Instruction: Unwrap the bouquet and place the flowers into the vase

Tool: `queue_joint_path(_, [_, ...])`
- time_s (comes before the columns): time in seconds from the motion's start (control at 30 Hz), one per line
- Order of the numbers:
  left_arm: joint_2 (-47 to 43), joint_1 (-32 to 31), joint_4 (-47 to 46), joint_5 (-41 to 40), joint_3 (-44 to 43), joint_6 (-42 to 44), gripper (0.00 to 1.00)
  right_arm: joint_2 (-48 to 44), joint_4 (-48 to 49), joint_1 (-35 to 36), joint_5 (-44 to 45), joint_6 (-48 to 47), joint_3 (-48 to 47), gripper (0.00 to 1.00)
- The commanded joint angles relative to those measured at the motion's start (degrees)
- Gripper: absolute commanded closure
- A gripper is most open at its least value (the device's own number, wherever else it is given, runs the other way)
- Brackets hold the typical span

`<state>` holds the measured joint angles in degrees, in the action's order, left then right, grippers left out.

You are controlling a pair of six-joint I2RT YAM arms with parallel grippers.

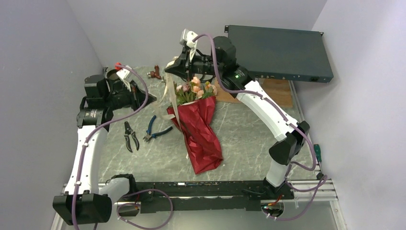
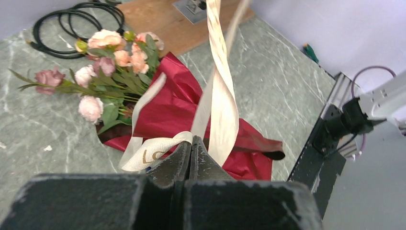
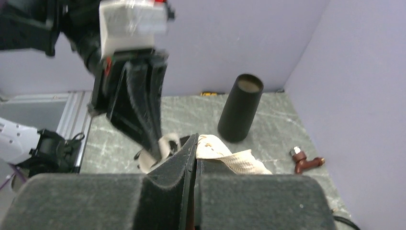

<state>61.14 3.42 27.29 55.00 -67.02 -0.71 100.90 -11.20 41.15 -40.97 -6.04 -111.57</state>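
Crinkled dark-red paper bouquet [image 1: 198, 132] of pink and peach roses lies on the worktop [image 1: 249, 139], blooms near the brown wooden board [image 1: 277, 92]. My left gripper [image 2: 190, 143] and right gripper [image 3: 194, 140] both clench its beige ribbon [image 2: 221, 96].

The bouquet [image 1: 200, 132] is lying mid-worktop in crinkled red paper, its flowers [image 1: 194, 90] pointing toward twelve o'clock and its ribbon [image 2: 221, 100] trailing upward. The black vase [image 3: 241, 108] is standing upright at ten o'clock.

paper [image 2: 177, 103]: crinkled, faint sheen | ribbon [image 2: 225, 110]: woven cloth | vase [image 3: 239, 110]: matt
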Motion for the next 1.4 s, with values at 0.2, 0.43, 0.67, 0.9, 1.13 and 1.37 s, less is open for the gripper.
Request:
queue_joint_path(0.2, [1.2,0.0,-7.3,8.9,6.4,5.2,0.71,3.6,3.3,-0.3,-1.9,5.8,-9.7,1.00])
queue_joint_path(0.43, [2.9,-1.6,-17.8,8.6,9.7,2.5,0.28,4.1,3.8,0.1,-2.9,7.9,-11.8,1.00])
queue_joint_path(0.67, [4.2,-3.0,-26.7,10.7,11.9,1.1,0.13,4.8,2.9,0.2,-2.7,8.1,-15.4,1.00])
queue_joint_path(0.9, [3.7,-7.9,-21.9,10.4,11.4,6.3,0.13,4.2,4.2,0.2,-2.2,9.3,-15.7,1.00])
queue_joint_path(1.13, [-0.2,4.0,1.9,12.1,5.5,26.0,0.15,2.8,4.3,0.1,-1.6,8.8,-15.7,1.00])
queue_joint_path(1.37, [7.7,7.2,28.4,20.1,-7.4,47.7,0.01,1.9,5.2,0.1,-2.1,9.6,-14.2,1.00])
